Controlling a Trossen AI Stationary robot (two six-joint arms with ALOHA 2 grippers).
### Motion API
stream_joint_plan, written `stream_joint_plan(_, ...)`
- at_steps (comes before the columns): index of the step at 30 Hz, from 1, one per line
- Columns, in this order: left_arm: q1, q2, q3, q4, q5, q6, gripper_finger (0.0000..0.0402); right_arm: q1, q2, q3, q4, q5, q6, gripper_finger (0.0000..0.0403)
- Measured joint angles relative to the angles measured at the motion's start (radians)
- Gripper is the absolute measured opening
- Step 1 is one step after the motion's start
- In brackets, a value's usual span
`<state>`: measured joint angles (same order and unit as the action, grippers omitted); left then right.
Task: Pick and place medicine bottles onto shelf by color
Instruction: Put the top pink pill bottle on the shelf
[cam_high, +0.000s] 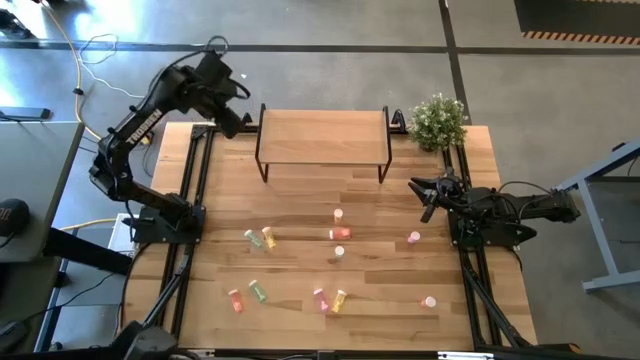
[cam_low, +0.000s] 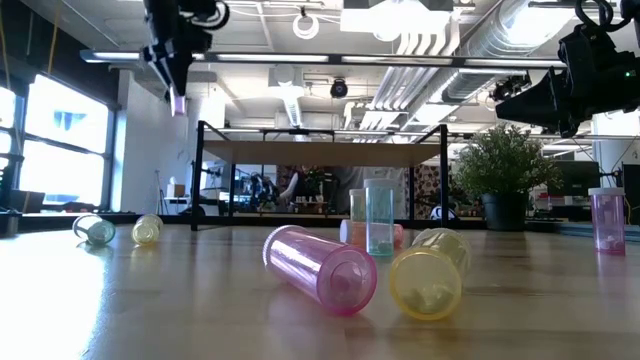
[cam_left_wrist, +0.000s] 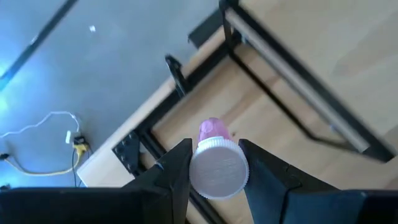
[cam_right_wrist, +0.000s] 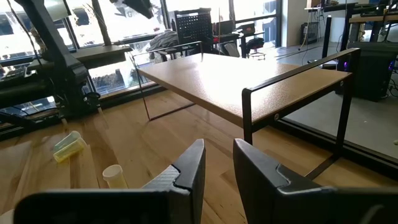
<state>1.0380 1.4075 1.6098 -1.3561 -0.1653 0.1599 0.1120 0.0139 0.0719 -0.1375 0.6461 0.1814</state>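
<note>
My left gripper (cam_high: 228, 118) is high above the table's far left corner, just left of the shelf (cam_high: 322, 135). It is shut on a pink medicine bottle (cam_low: 179, 103) with a white cap (cam_left_wrist: 217, 168). Several other medicine bottles, pink, green, yellow and red-orange, are scattered over the wooden table, some upright and some on their sides (cam_high: 340, 233). Nothing stands on top of the shelf. My right gripper (cam_high: 425, 195) waits at the table's right side, pointing level toward the shelf (cam_right_wrist: 211, 81). Its fingers (cam_right_wrist: 186, 168) are nearly together with nothing between them. My left gripper pinches the pink bottle between its two fingers (cam_left_wrist: 177, 165) at the capped upper end, one finger on each side of the white cap (cam_left_wrist: 231, 163). The fingers slant steeply down from above. The bottle is lifted clear, and its pink body (cam_left_wrist: 211, 129) points down past the fingertips.
A potted plant (cam_high: 438, 122) stands at the far right corner beside the shelf. Black rails (cam_high: 190, 200) run along the table's left and right sides. Bare wood lies between the shelf and the scattered bottles (cam_high: 300, 195).
</note>
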Motion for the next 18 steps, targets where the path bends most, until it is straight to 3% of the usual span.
stream_joint_plan(8,-0.067,0.080,0.210,-0.024,-0.004,-0.048,0.0115,0.000,0.000,0.000,0.000,0.000,0.000,0.0073)
stream_joint_plan(18,-0.131,0.315,0.473,-0.105,-0.004,-0.044,0.0115,0.000,0.000,0.000,0.000,0.000,0.000,0.0073)
